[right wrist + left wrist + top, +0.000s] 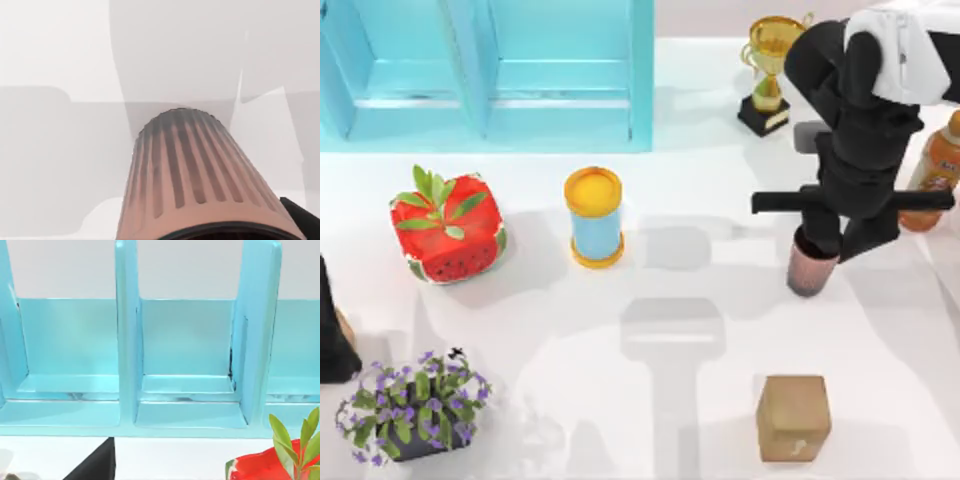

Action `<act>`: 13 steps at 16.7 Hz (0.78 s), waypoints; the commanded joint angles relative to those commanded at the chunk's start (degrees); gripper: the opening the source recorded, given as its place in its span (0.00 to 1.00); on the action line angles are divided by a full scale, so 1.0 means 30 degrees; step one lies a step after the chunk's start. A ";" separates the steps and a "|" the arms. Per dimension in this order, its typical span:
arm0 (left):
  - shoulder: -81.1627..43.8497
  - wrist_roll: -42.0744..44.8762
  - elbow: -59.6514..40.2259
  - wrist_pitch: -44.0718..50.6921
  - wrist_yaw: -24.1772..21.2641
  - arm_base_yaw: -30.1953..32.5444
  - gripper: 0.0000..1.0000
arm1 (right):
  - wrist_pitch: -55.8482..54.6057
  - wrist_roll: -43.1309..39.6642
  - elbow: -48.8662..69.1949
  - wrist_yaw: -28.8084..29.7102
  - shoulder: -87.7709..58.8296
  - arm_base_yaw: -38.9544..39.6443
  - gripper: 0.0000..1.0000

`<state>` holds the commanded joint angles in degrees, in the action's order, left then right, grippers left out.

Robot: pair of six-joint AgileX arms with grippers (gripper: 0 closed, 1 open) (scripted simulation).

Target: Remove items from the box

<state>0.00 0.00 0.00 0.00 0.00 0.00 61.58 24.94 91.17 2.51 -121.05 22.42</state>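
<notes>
Right claw (817, 250) clamped on ribbed cup (811, 270) at three o'clock on the surface (700, 300); lower upright, release gently; tan block (793, 417) at five o'clock, already out.

Cup (811, 268) under the right end effector (825, 250), block (793, 417) nearer the bench's front edge (box (485, 75) back left)

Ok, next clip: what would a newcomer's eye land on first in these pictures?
Probably the right arm's claw at the table's right side, gripping the ribbed reddish-brown cup; the right wrist view looks straight down that cup. Next, the bright blue box along the back left, its compartments bare in the left wrist view. The tan block sits alone at front right, with the watermelon-patterned cube at left.
</notes>
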 joint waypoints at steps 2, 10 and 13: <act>0.0000 0.0000 0.0000 0.0000 0.0000 0.0000 1.00 | 0.0000 0.0000 0.0000 0.0000 0.0000 0.0000 0.15; 0.0000 0.0000 0.0000 0.0000 0.0000 0.0000 1.00 | 0.0000 0.0000 0.0000 0.0000 0.0000 0.0000 0.75; 0.0000 0.0000 0.0000 0.0000 0.0000 0.0000 1.00 | 0.0000 0.0000 0.0000 0.0000 0.0000 0.0000 0.98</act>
<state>0.00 0.00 0.00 0.00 0.00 0.00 61.58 24.94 91.17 2.51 -121.05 22.42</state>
